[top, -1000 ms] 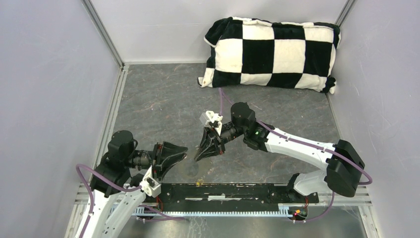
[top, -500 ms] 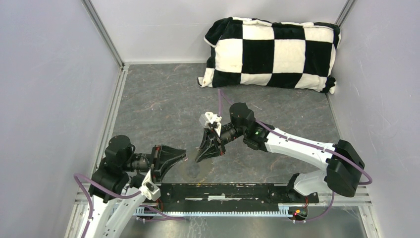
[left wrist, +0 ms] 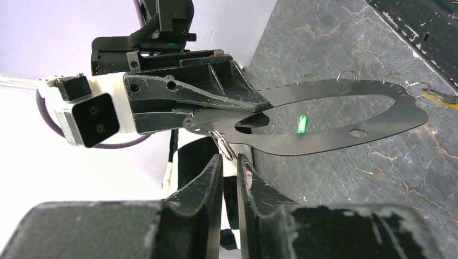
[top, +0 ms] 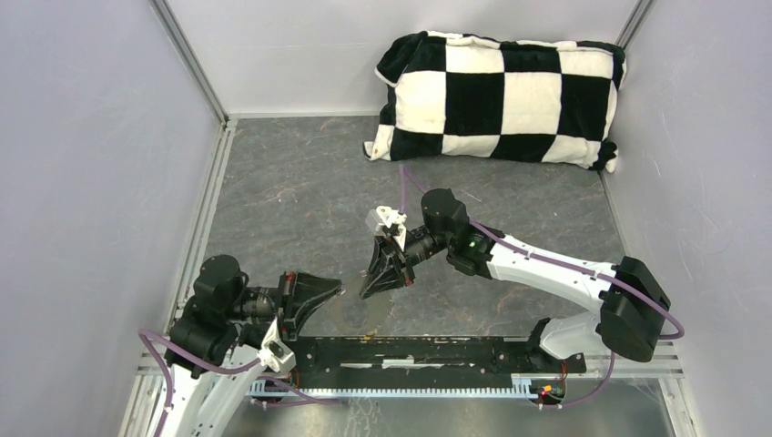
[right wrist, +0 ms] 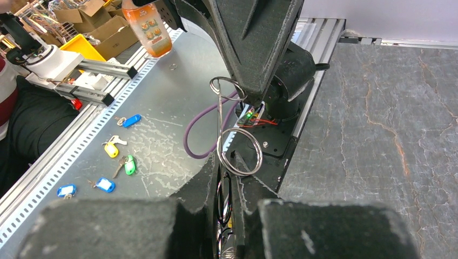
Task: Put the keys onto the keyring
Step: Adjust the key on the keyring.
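Keyring (left wrist: 324, 141) is held flat above the table (left wrist: 351, 183) by both hands. Its long side points away from the left hand (left wrist: 229, 162), which pinches a small ring (left wrist: 220, 141) at the near end. The right hand (left wrist: 237, 112) grips that same end tight. A yellow key (left wrist: 440, 97) sits by the far end.

Yellow key (left wrist: 438, 97) half off-frame at right

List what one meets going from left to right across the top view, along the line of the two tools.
Left tool → right tool → green light on the right arm → big black joint of that arm. The pillow lies off that line, so it is omitted.
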